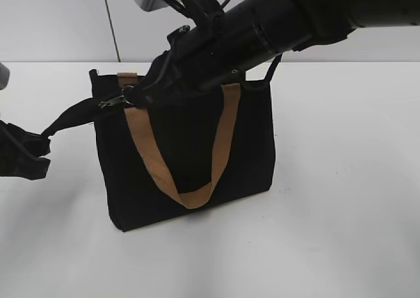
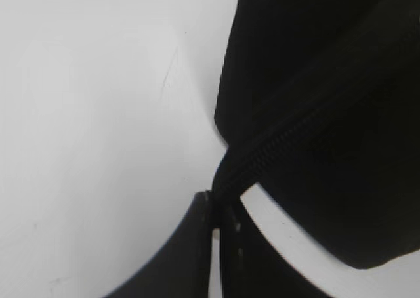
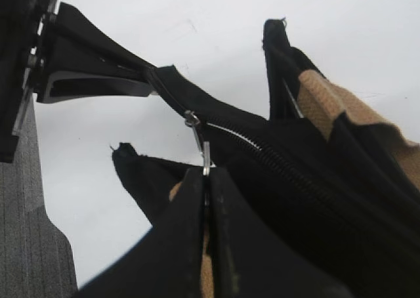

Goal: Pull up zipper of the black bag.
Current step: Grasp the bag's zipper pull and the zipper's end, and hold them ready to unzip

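Observation:
The black bag [image 1: 190,160] stands upright on the white table with tan handles [image 1: 216,160]. Its zipper [image 3: 275,157] runs along the top edge; the silver pull tab [image 3: 200,144] sits near the bag's left end, also seen in the exterior view [image 1: 111,102]. My right gripper [image 3: 207,173] is shut on the pull tab, reaching across from the upper right [image 1: 134,96]. My left gripper [image 2: 216,209] is shut on the black fabric tail at the zipper's end [image 2: 226,173], holding it taut to the left of the bag [image 1: 39,140].
The white table [image 1: 341,212] surrounds the bag. A grey surface [image 3: 26,232] lies past the table's edge in the right wrist view. The right arm [image 1: 295,22] spans above the bag's top.

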